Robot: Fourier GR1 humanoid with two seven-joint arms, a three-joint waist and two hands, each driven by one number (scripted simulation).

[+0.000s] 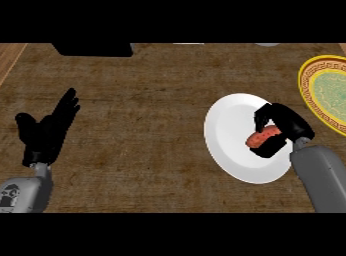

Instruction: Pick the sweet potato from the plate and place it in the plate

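Grasp underway: right hand (pixel 279 126) curled round the sweet potato (pixel 263 136), over the white plate (pixel 231 135). Lift and carry to the yellow-rimmed plate (pixel 337 92) not yet done. Left hand (pixel 47 131) resting open, fingers up, at left.

kitchen: dark mottled counter (pixel 146 100), wood edging (pixel 0 62), white plate (pixel 231 145), gold-rimmed ornate plate (pixel 337 95).

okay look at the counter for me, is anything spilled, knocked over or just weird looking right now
Nothing stands out. The right hand is curled round the sweet potato over the white plate. The yellow-rimmed plate lies flat at the right edge. The left hand rests open at the left. No spill or damage shows.
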